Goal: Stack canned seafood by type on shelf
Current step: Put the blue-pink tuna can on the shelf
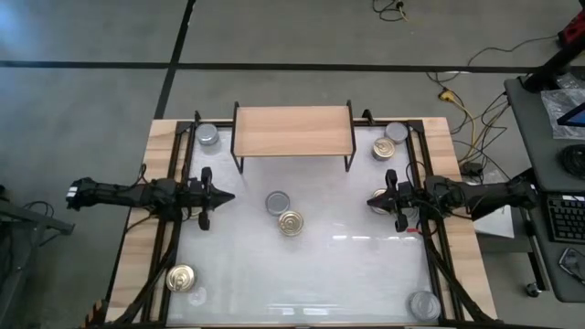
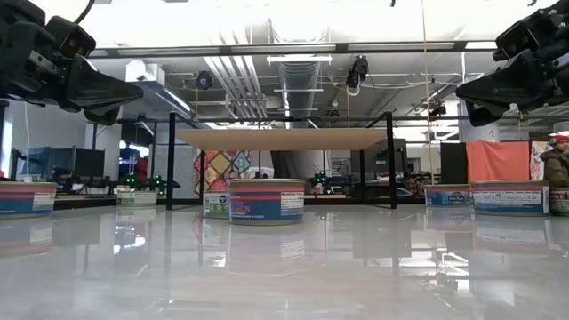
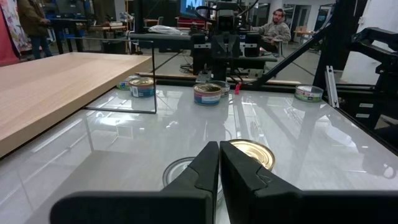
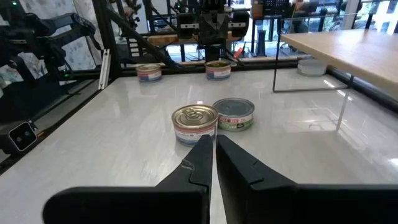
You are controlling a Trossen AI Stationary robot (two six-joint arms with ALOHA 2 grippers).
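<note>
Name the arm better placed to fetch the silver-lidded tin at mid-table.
Left, clearly. The silver-lidded tin lies much nearer the left gripper, jaws closed, than the right gripper; the gold-lidded tin blocks neither.

Setting: robotics lab or open workshop hall. Evidence: bare grey concrete floor [image 1: 302, 37] crossed by dark tape lines; loose cables [image 1: 457, 91] trailing right of the table; exposed ceiling ducts [image 2: 293, 76] and strip lighting; a side desk with keyboard [image 1: 558, 217]; a far row of monitors [image 2: 71, 163]; a seated person [image 3: 277, 28] at benches beyond.
</note>
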